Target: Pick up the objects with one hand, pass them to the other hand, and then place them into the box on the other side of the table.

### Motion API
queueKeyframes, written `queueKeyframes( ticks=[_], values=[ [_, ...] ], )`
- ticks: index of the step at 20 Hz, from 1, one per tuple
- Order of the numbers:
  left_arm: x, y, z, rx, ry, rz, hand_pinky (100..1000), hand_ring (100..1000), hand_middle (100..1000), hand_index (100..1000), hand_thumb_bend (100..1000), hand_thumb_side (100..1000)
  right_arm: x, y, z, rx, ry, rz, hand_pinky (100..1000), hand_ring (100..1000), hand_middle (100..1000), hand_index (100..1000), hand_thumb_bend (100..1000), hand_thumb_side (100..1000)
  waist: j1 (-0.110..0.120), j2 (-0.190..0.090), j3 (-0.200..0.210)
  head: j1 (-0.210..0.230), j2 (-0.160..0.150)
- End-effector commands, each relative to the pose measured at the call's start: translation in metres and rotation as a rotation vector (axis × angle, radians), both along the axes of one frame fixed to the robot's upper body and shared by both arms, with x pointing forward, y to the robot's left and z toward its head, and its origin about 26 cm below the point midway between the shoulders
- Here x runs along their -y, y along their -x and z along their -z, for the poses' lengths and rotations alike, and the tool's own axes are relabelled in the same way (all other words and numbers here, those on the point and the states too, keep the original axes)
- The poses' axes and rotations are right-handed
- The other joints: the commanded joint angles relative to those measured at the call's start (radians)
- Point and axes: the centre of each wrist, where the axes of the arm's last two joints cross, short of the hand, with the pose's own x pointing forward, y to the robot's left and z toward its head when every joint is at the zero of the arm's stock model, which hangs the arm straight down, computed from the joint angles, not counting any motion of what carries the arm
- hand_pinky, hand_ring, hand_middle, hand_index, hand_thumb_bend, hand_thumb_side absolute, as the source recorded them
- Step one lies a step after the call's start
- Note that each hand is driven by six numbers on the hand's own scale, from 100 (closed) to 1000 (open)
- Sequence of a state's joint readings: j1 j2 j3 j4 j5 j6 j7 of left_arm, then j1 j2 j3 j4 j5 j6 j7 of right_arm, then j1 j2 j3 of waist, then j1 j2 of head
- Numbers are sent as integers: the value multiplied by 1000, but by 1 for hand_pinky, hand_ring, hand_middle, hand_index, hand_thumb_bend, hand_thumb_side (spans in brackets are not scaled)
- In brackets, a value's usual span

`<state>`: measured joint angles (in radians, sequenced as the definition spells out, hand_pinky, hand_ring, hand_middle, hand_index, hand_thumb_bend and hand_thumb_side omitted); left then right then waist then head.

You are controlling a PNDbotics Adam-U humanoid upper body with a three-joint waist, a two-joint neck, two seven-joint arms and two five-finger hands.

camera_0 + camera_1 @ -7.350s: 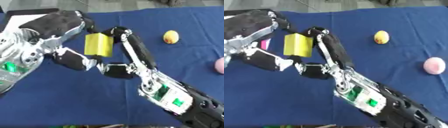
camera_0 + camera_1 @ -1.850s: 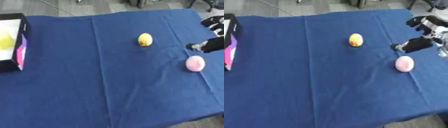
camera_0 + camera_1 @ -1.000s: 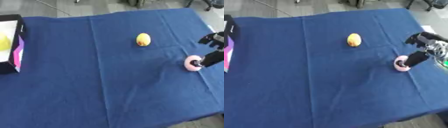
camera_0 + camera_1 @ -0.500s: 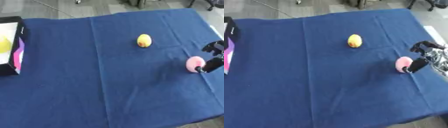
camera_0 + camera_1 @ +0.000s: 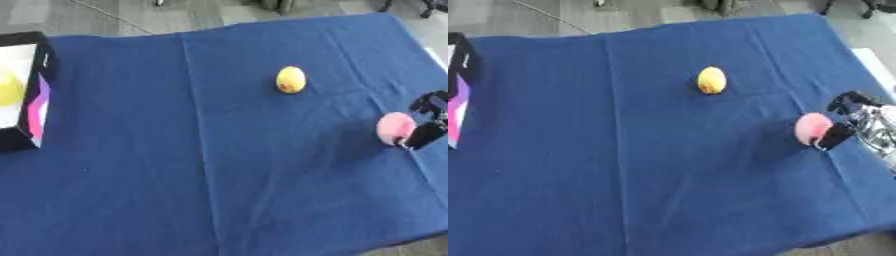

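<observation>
My right hand (image 5: 852,122) sits at the right edge of the table covered in a dark blue cloth (image 5: 219,165), its black fingers (image 5: 834,135) curled against the right side of a small, round, pale pink ball (image 5: 811,128). One finger touches the ball's lower right flank and others arch just above and behind it, so the hand reads as closing around the ball from the side; the ball itself rests on the cloth. Whether a thumb meets the ball's hidden far side I cannot tell. Well apart from it, toward the middle of the table and farther from me, lies a small yellow egg-shaped object with an orange blush (image 5: 290,79), alone on the cloth. At the far left edge stands an open black box with a pink and purple side panel (image 5: 28,100), its inside pale, with something yellow (image 5: 9,90) lying in it. My left hand appears in neither view. A long crease runs down the cloth from the far edge toward me, left of the yellow object.
</observation>
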<state>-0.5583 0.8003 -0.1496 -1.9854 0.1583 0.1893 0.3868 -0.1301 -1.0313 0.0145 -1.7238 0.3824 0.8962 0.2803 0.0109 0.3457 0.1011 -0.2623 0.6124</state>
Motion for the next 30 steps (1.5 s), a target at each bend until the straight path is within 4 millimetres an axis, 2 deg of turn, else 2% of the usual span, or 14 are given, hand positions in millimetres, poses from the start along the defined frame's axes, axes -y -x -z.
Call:
queueKeyframes(
  ticks=[1, 5, 8, 11, 13, 16, 23, 30],
  values=[
    [1, 4, -7, 35, -19, 4, 801, 757, 674, 852, 783, 519, 7, 0, -1, 15, 29, 40, 849, 812, 771, 800, 368, 100, 0, -14, 4, -2, -15],
    [1, 4, -6, 30, -16, -3, 801, 757, 669, 850, 782, 518, 5, 0, 4, 31, 17, 42, 836, 778, 679, 718, 232, 100, -3, -14, 6, -3, -10],
    [1, 4, -6, 27, -15, -3, 801, 756, 666, 849, 781, 519, 4, 0, 7, 58, 15, 44, 828, 744, 571, 630, 216, 100, -6, -16, 7, -3, -7],
    [1, 4, -5, 24, -19, -6, 801, 756, 663, 848, 781, 518, -1, 2, 8, 93, 11, 37, 813, 710, 515, 576, 199, 100, -7, -18, 7, 0, -2],
    [0, 4, -5, 19, -20, -10, 800, 755, 658, 847, 780, 517, -5, 3, 6, 121, 6, 28, 792, 671, 477, 525, 116, 100, -8, -21, 6, 1, 4],
    [-1, 4, -3, 11, -26, -16, 801, 755, 656, 845, 779, 517, -15, 8, -1, 171, 1, 0, 779, 656, 471, 516, 100, 100, -10, -27, 3, 4, 14],
    [-5, 5, -3, 6, -36, -42, 801, 756, 658, 845, 771, 519, -53, 25, -34, 373, 30, -118, 755, 634, 461, 507, 100, 100, -12, -53, -10, 20, 36],
    [-8, 5, -6, -5, -31, -71, 804, 760, 678, 851, 762, 525, -75, 18, -37, 520, -12, -329, 750, 619, 458, 508, 100, 100, -3, -79, -4, 65, 50]
  ],
)
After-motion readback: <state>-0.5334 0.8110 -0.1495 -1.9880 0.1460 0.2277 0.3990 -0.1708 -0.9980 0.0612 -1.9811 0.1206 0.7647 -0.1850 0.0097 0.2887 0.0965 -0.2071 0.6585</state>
